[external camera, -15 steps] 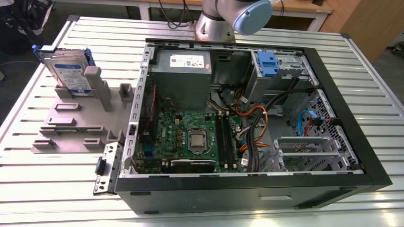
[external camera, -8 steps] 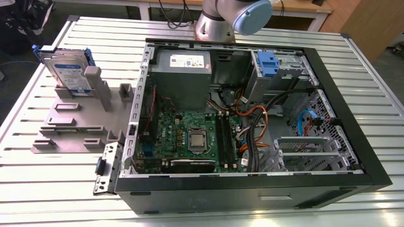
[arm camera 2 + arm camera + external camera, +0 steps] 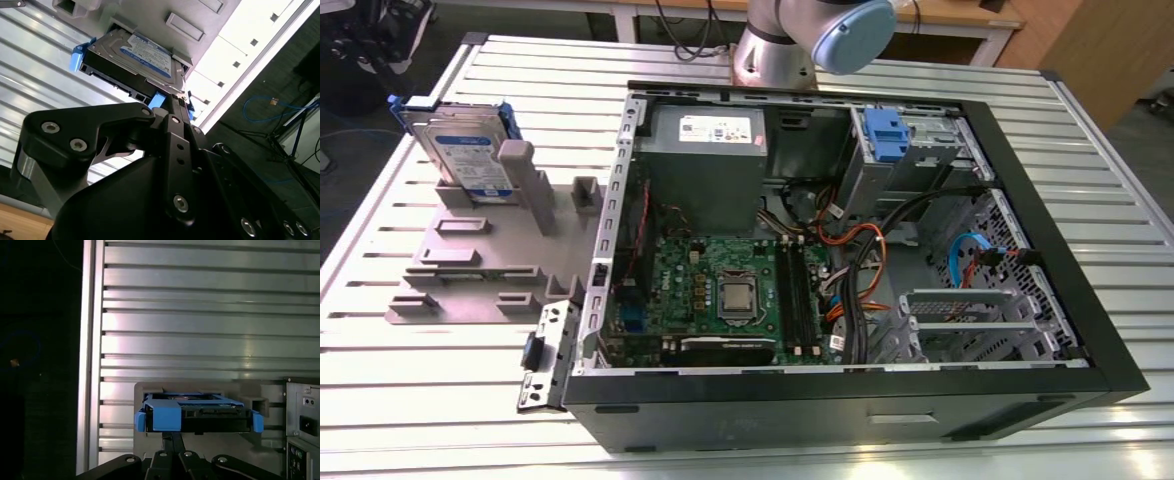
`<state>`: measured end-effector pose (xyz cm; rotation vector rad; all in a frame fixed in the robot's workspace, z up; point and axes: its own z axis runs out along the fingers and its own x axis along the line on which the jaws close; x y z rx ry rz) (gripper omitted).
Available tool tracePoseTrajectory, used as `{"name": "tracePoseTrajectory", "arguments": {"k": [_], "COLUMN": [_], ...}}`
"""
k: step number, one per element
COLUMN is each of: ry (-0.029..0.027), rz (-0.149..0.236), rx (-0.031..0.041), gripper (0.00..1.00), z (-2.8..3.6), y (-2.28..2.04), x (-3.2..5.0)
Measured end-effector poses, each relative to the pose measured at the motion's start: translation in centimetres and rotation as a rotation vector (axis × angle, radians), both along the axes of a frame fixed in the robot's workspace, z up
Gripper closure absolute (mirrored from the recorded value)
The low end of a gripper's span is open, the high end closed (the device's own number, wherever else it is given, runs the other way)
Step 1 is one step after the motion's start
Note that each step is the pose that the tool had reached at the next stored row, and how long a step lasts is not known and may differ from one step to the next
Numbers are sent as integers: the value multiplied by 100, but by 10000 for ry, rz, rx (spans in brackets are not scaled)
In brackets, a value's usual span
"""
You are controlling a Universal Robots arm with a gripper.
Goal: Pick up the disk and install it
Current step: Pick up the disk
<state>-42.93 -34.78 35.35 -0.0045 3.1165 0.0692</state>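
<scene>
Slatted alu table (image 3: 1067, 190) takes up most of the room. On it lies an open black PC case (image 3: 854, 410), side panel off, w/ the grey PSU (image 3: 707, 150) at the far end and the green mobo (image 3: 720, 280) below it. The arm (image 3: 834, 35) comes up behind the case, by the table's far edge. At the exterior view's left, just beside the case, is a grey fixture (image 3: 467, 270) w/ slots and posts.

The disk (image 3: 460, 150) stands on edge at the far end of that fixture, leaning on a post, label facing out, blue carrier round it. It's not in the case.

In the second wrist view the black gripper (image 3: 172, 112) points at the disk (image 3: 142, 55) and looks v. close to the carrier's blue edge, tho I can't say if they touch. It's pinched shut on nothing.
</scene>
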Motion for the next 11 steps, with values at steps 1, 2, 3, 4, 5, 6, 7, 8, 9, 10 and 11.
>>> {"name": "tracePoseTrajectory", "arguments": {"k": [1,2,3,4,5,6,7,8,9,10,11], "ry": [0,0,0,0,0,0,0,0,1,0,0], "rz": [87,115,142,169,196,223,249,278,304,330,355], "rx": [0,0,0,0,0,0,0,0,-1,0,0], "gripper": [89,89,89,89,89,89,89,89,89,89,89], "z": [0,0,0,0,0,0,0,0,0,0,0], "y": [0,0,0,0,0,0,0,0,0,0,0], "x": [0,0,0,0,0,0,0,0,0,0,0]}}
